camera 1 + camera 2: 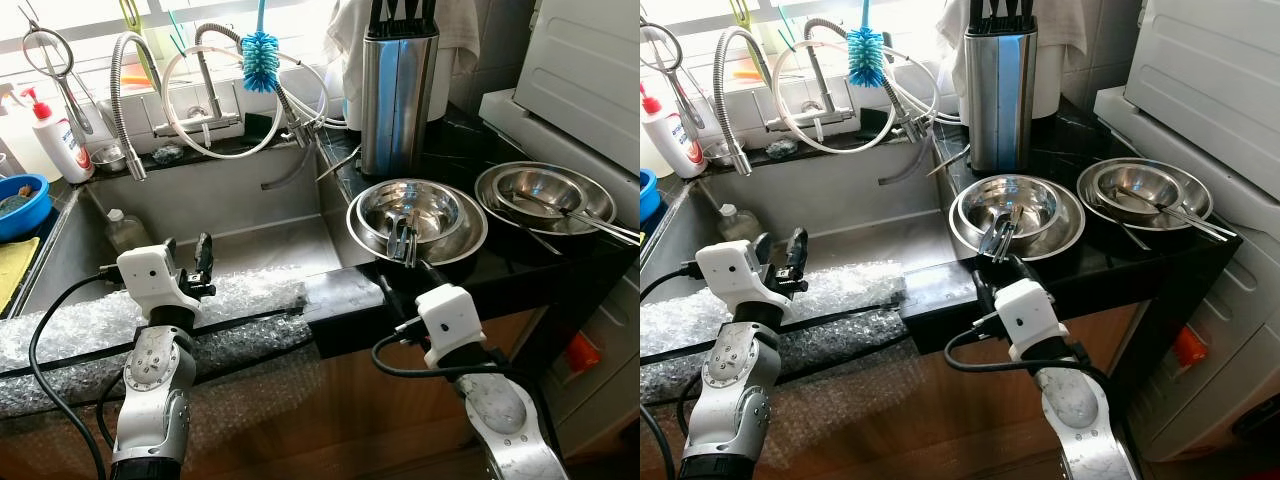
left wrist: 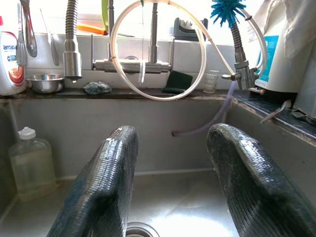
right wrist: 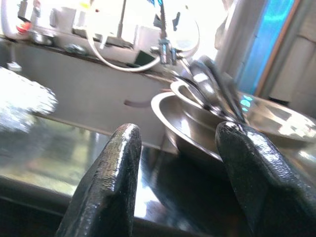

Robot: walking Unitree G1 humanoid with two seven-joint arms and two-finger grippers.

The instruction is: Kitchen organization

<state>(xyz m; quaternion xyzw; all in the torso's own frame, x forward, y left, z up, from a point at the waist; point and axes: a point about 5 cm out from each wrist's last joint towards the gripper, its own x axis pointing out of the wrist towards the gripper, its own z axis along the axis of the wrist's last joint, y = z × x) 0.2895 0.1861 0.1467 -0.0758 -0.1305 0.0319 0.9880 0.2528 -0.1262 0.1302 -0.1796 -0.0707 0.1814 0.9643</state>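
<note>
Two nested steel bowls (image 1: 415, 215) sit on the black counter (image 1: 500, 265) right of the sink (image 1: 250, 215), with metal utensils (image 1: 404, 238) lying in them. A second stack of steel bowls (image 1: 545, 195) with utensils stands further right. My left gripper (image 1: 186, 262) is open over the sink's front edge and points into the basin. My right gripper (image 1: 998, 275) is open at the counter's front edge, just short of the nearer bowls (image 3: 197, 128). Nothing is between either gripper's fingers (image 2: 103, 187).
A steel knife block (image 1: 398, 90) stands behind the bowls. Bubble wrap (image 1: 100, 320) covers the sink's front rim. A small bottle (image 1: 125, 230) stands in the basin. Faucet hoses (image 1: 210, 100), a blue brush (image 1: 260, 48) and a soap bottle (image 1: 60, 135) line the back. A white appliance (image 1: 590, 70) is at right.
</note>
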